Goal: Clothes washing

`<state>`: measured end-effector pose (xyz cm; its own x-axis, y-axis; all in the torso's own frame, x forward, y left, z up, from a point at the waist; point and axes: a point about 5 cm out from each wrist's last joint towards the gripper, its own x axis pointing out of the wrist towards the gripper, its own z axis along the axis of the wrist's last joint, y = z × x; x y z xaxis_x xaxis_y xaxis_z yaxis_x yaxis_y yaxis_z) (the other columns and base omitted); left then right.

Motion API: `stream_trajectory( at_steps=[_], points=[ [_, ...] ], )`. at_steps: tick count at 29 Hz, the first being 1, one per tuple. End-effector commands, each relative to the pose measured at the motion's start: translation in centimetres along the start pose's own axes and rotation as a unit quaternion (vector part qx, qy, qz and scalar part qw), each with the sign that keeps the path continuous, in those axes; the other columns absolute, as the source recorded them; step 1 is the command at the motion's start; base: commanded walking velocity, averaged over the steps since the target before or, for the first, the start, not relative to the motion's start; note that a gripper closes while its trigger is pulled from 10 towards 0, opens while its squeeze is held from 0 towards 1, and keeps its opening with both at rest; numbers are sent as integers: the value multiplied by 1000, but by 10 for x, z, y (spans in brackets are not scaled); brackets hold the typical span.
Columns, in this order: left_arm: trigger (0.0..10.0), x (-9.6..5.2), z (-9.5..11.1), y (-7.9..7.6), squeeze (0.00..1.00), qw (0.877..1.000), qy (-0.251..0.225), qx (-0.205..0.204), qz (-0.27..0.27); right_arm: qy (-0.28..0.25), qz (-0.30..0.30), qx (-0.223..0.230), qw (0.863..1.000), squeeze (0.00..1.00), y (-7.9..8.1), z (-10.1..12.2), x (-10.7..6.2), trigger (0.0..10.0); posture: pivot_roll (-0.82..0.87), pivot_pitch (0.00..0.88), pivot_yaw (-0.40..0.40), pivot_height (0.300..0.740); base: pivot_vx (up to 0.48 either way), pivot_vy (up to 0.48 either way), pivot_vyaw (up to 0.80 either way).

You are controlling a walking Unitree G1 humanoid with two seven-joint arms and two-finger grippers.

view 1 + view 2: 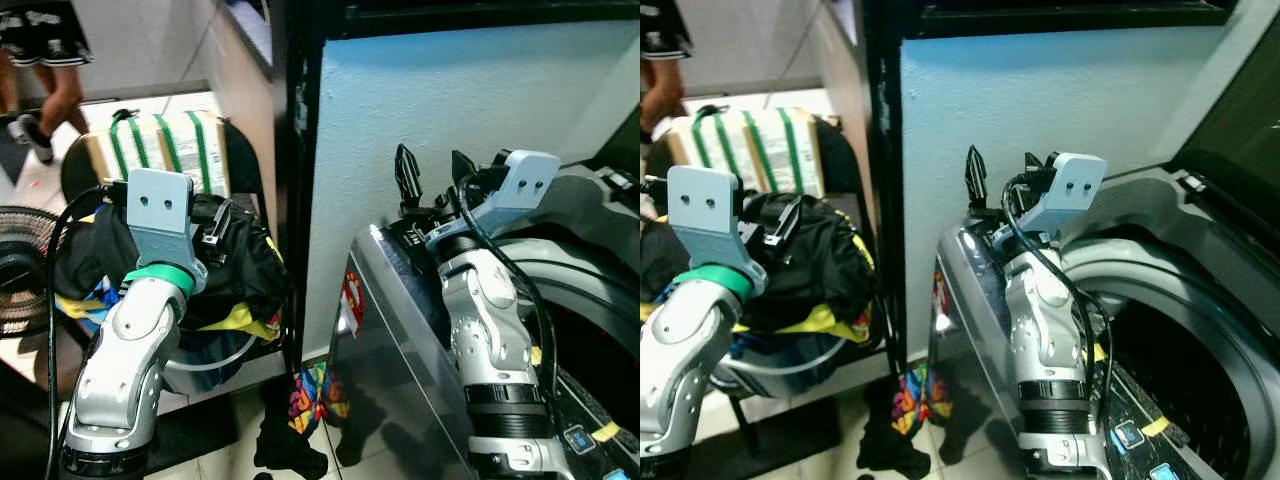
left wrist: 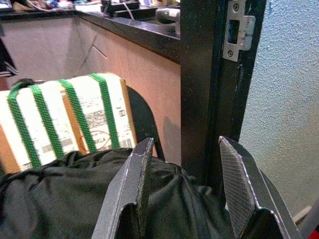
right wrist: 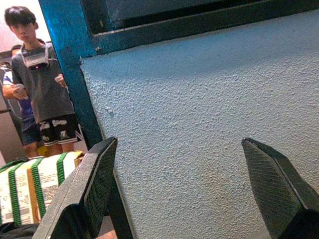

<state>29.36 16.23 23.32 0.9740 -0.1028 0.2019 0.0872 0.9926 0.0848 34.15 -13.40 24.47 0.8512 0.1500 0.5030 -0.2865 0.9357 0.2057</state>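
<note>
Standing between hamper and machine, the robot has its open, empty left gripper (image 2: 187, 191) just over the dark clothes pile (image 1: 225, 265); its right gripper (image 3: 187, 191), fingers spread wide, hovers by the open washing machine (image 1: 1180, 330). Loading looks barely begun; a person (image 3: 42, 79) watches behind.

Left gripper (image 2: 184, 194) sits w/ fingers apart just over the dark clothes pile (image 1: 240, 265); black door frame (image 1: 293, 180) stands right beside it and the green-strapped box (image 1: 165, 145) is close behind, so little room on that side. Right gripper (image 3: 179, 189), jaws wide, hangs in open air above the washer's (image 1: 970, 300) left edge, but the blue textured wall (image 1: 1060, 90) is near ahead. Washer drum opening (image 1: 1180, 350) on robot's right is open from above, w/ the raised lid (image 1: 1240, 120) at its far side; loose garments (image 1: 300, 420) lie on the floor btw frame and washer.
</note>
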Motion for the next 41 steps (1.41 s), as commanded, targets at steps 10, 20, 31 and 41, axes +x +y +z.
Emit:
stream_trajectory(
  at_steps=[10, 20, 31, 41],
  points=[
    [10000, -4, -1, 3, 0, 1000, 0, -2, 7, 13, 23, 2, 1000, 0, 8, -6, -1, 10000, 135, 6, 0, 740, 0, 480, 0],
    [10000, -7, -1, 4, 0, 1000, -2, -14, 21, 16, 36, 2, 999, 0, 12, -8, -1, 10000, 131, 0, -7, 740, 0, 277, 0],
    [10000, -7, -1, 3, 0, 999, -8, -30, 22, 19, 50, 5, 999, 0, 16, -9, 1, 10000, 133, 0, -15, 740, 0, -44, 0],
    [10000, -7, -4, 2, 0, 999, -4, -25, 23, 26, 56, 3, 998, 0, 18, -12, 1, 10000, 138, 0, -30, 740, 0, 0, 0]
  ],
)
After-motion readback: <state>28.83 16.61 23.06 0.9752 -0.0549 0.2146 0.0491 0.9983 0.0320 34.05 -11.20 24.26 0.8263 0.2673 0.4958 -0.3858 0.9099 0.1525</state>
